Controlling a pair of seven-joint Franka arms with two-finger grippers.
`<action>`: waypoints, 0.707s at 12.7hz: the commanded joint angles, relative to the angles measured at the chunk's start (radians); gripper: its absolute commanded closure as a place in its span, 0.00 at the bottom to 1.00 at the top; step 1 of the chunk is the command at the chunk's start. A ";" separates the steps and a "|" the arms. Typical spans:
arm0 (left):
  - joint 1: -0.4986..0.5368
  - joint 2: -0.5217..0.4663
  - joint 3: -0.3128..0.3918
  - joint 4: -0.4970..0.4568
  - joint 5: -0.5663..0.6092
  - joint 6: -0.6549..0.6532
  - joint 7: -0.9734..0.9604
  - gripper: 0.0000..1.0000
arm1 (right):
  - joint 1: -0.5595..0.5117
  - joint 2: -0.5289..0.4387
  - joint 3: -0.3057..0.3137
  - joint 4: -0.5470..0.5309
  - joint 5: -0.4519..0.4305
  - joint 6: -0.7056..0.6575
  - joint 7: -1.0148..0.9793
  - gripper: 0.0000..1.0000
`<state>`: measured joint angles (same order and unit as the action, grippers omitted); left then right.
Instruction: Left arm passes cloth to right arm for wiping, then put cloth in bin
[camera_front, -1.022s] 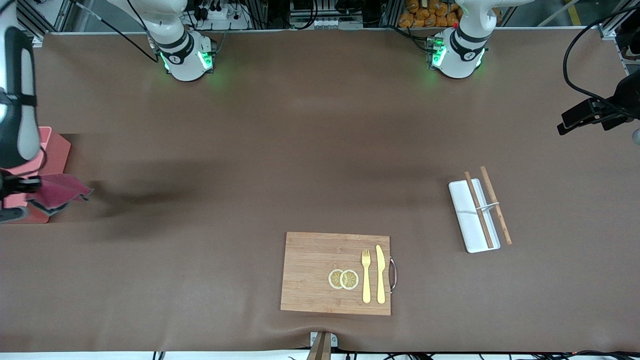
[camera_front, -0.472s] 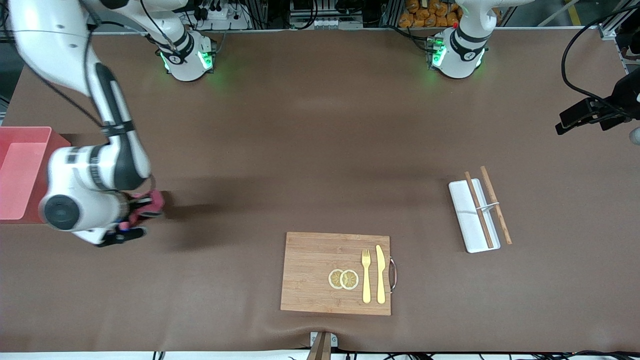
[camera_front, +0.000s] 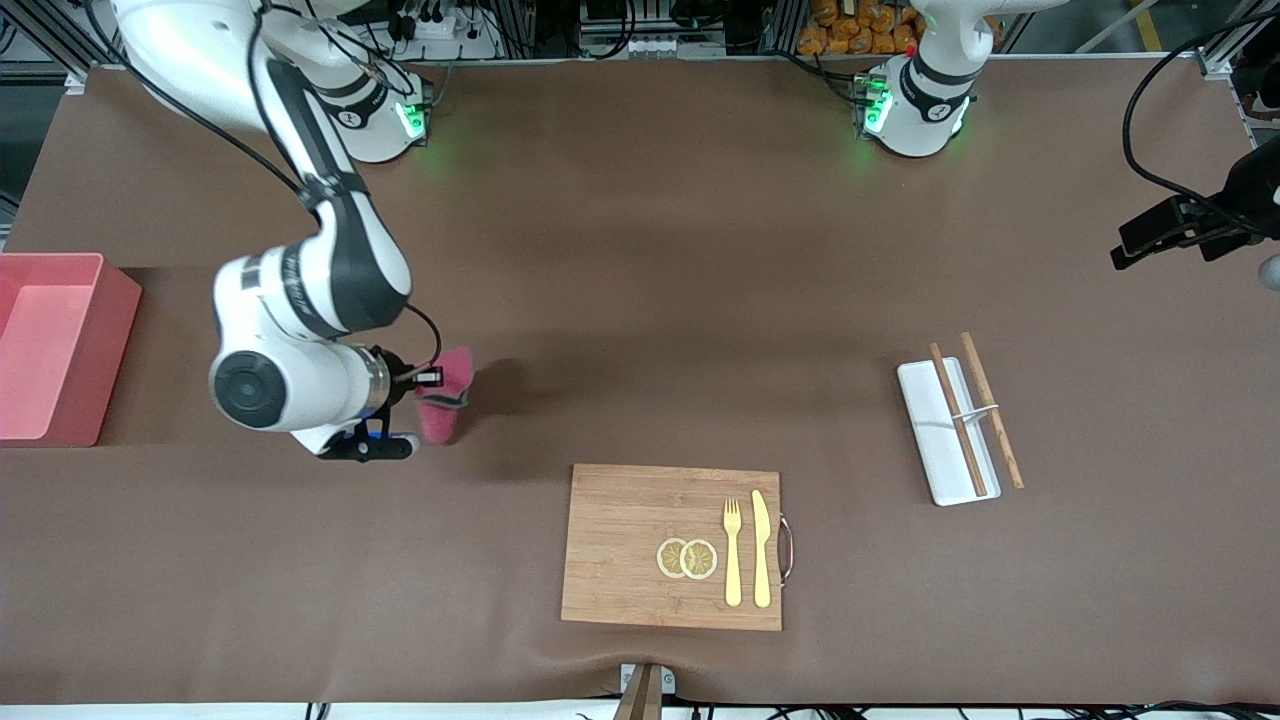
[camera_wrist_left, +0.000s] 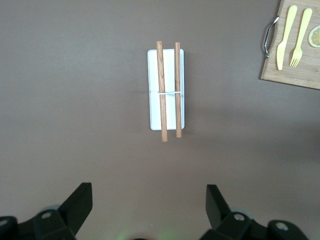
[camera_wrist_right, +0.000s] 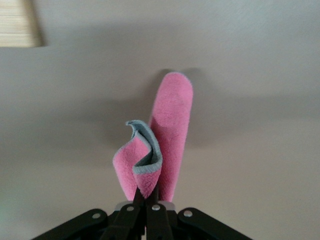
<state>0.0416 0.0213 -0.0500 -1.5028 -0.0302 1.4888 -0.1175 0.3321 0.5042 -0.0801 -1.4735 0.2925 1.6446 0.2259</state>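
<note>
My right gripper (camera_front: 428, 380) is shut on the magenta-pink cloth (camera_front: 446, 398), which hangs folded from its fingertips over bare table between the bin and the wooden board. In the right wrist view the cloth (camera_wrist_right: 171, 125) droops from the closed right gripper (camera_wrist_right: 149, 194). The pale pink bin (camera_front: 120, 345) stands at the right arm's end of the table and looks empty. My left gripper (camera_front: 1150, 238) waits high at the left arm's end. In its wrist view the left gripper (camera_wrist_left: 149, 202) is open and empty, over the table.
A wooden board (camera_front: 620, 540) with two lemon slices, a yellow fork and a knife lies near the front camera. A flat white tray (camera_front: 925, 420) with two wooden chopsticks lies toward the left arm's end; it also shows in the left wrist view (camera_wrist_left: 154, 105).
My right arm has swung away from the bin toward the table's middle, carrying the cloth with it. The left arm has barely moved.
</note>
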 joint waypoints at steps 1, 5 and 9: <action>0.000 -0.012 -0.002 -0.014 0.001 0.002 0.015 0.00 | -0.031 -0.013 -0.012 0.004 0.086 -0.032 0.013 1.00; 0.000 -0.012 -0.008 -0.016 0.000 0.002 0.015 0.00 | -0.154 0.019 -0.012 -0.014 -0.103 0.026 -0.112 1.00; 0.001 -0.012 -0.008 -0.016 0.000 0.002 0.015 0.00 | -0.381 0.031 -0.012 -0.016 -0.179 0.034 -0.414 1.00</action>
<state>0.0406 0.0219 -0.0561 -1.5077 -0.0303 1.4888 -0.1175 0.0522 0.5358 -0.1123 -1.4878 0.1449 1.6780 -0.0645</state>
